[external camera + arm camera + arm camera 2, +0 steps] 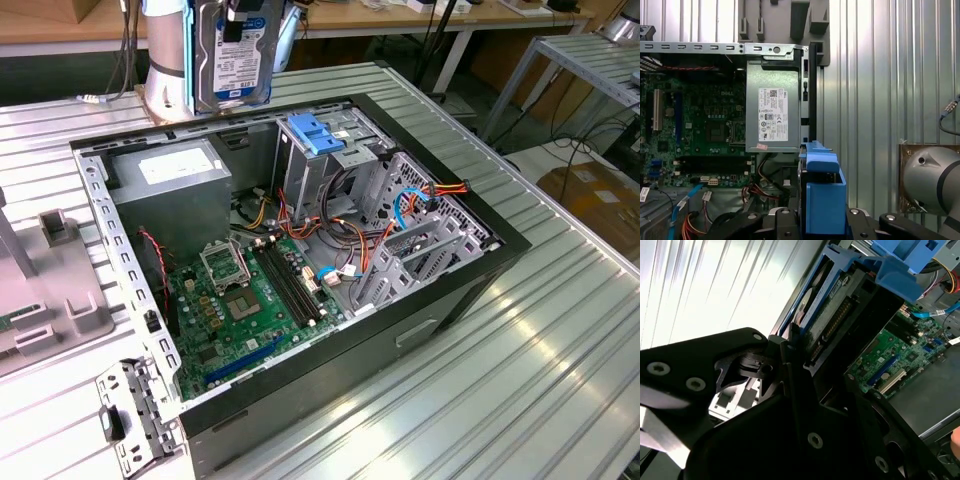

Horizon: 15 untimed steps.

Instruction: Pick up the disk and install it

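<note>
One disk [235, 50] hangs upright above the far edge of the open computer case [330, 380] in the exterior view, apart from the cage [315, 150]; I judge this the carrying step. In the second wrist view the gripper [822, 335] has its fingers [790, 355] clenched on the disk's blue-railed edge. In the first wrist view the disk hangs near the grey box [772, 115]. Seating it calls for squaring the rails to the cage.

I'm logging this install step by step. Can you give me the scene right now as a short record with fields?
hand: shut on the disk
disk: held upright over the edge of the computer case, label facing the exterior view
installed: not yet
drive cage: upright inside the case, blue latch on top
computer case: open, on the ribbed metal table, motherboard exposed
</note>
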Each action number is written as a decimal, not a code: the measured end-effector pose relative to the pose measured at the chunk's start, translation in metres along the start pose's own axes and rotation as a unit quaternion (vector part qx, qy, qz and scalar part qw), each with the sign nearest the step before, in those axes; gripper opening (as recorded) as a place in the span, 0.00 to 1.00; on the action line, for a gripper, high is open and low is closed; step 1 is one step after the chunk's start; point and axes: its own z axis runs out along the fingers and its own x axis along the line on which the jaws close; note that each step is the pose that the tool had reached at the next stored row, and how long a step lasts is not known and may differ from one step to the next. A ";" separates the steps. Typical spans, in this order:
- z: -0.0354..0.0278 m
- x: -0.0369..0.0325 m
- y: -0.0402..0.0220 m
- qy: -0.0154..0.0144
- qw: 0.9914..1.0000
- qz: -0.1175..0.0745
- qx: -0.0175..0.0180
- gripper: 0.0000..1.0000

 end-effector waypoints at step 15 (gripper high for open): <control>0.0000 0.0009 -0.0123 0.000 1.000 0.000 0.000 0.36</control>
